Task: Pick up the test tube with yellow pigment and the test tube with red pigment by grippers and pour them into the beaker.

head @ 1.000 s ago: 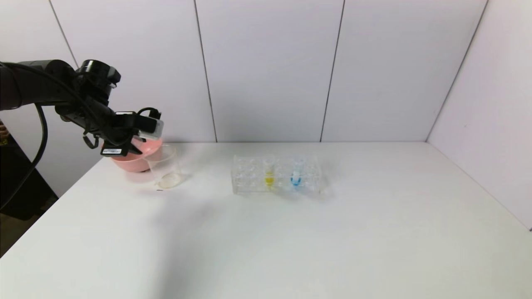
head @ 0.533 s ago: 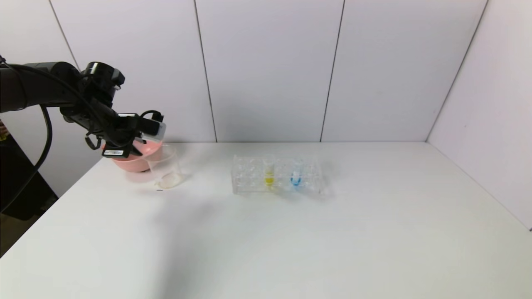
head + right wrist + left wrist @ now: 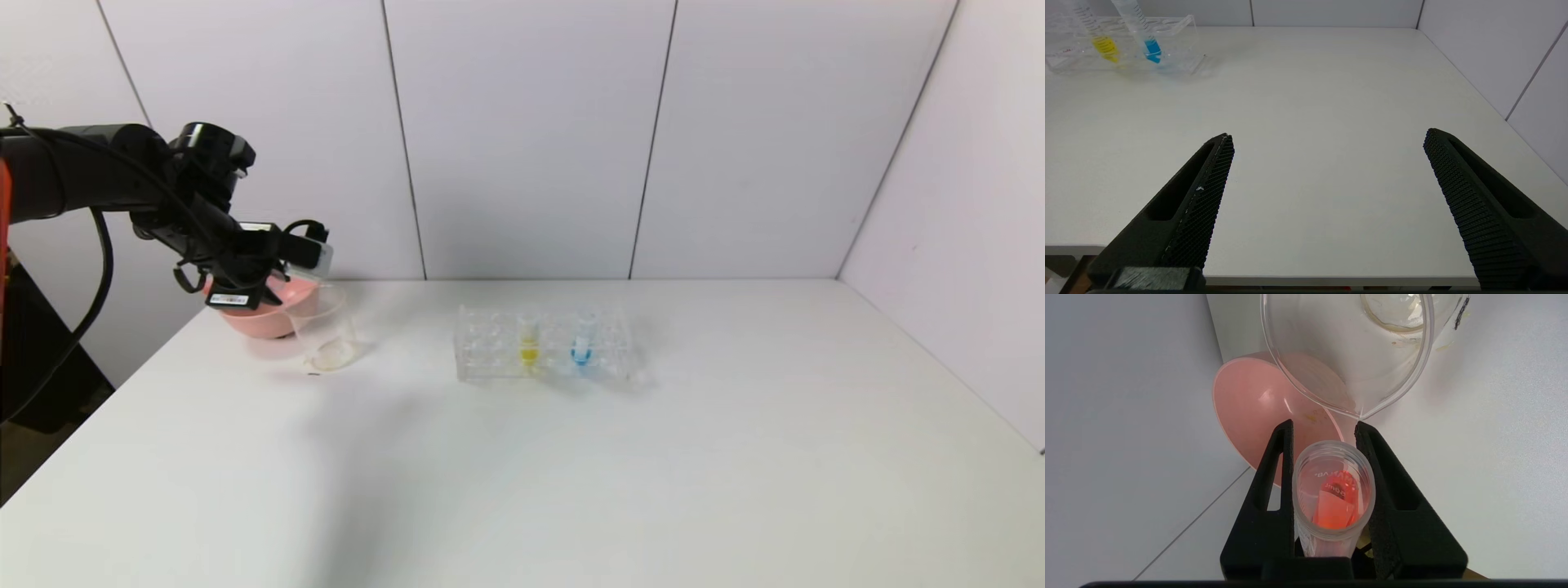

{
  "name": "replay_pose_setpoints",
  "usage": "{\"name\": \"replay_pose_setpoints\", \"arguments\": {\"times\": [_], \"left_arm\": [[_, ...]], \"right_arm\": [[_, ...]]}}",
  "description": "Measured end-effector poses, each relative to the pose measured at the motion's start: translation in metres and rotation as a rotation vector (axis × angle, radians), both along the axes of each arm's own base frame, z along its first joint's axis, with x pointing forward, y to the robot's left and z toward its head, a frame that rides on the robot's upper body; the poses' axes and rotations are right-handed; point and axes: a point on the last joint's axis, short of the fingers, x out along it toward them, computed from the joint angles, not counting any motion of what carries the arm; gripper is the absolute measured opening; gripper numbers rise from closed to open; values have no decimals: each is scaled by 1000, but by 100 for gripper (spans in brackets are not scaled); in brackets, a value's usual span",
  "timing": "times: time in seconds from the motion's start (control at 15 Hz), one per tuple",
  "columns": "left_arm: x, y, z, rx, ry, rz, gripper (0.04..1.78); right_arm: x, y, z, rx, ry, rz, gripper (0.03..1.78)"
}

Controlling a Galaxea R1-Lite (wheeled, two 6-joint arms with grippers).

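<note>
Head view
Left gripper (image 3: 282,273): it is raised at the far left of the table (image 3: 522,457), over the pink bowl (image 3: 261,318) and next to the rim of the beaker (image 3: 326,331). The fingers are not clear from here.
Beaker: it stands on the table, just beside the pink bowl, on the side toward the rack. It looks almost empty.
Tube rack (image 3: 543,343): clear, near the middle of the table, well apart from the beaker.
Test tube with yellow pigment (image 3: 529,339): upright in the rack, far from the left gripper.
Blue tube (image 3: 581,339): upright in the rack, beside the yellow one.

Left wrist view
Left gripper (image 3: 1325,430): the two black fingers are clamped on the test tube with red pigment (image 3: 1333,498), one finger on each side of it.
Test tube with red pigment: its open mouth faces the camera, and the red-orange liquid lies deeper inside. The mouth is close to the pouring lip of the beaker (image 3: 1347,355) but apart from it.
Pink bowl (image 3: 1253,404): behind the tube, partly behind the beaker wall.

Right wrist view
Right gripper (image 3: 1327,139): the fingers stand wide apart with nothing between them, well above the table (image 3: 1331,102).
Test tube with yellow pigment (image 3: 1102,41): in the rack (image 3: 1122,49), well apart from this gripper, next to the blue tube (image 3: 1149,43).
</note>
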Motion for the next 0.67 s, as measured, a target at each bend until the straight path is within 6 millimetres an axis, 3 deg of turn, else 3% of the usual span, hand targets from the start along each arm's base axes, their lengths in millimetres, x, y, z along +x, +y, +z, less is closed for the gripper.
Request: {"name": "replay_pose_setpoints", "arguments": {"times": [0.67], "left_arm": [[3, -5, -2, 49, -3, 23, 52]], "right_arm": [[0, 0, 0, 0, 0, 0, 170]]}}
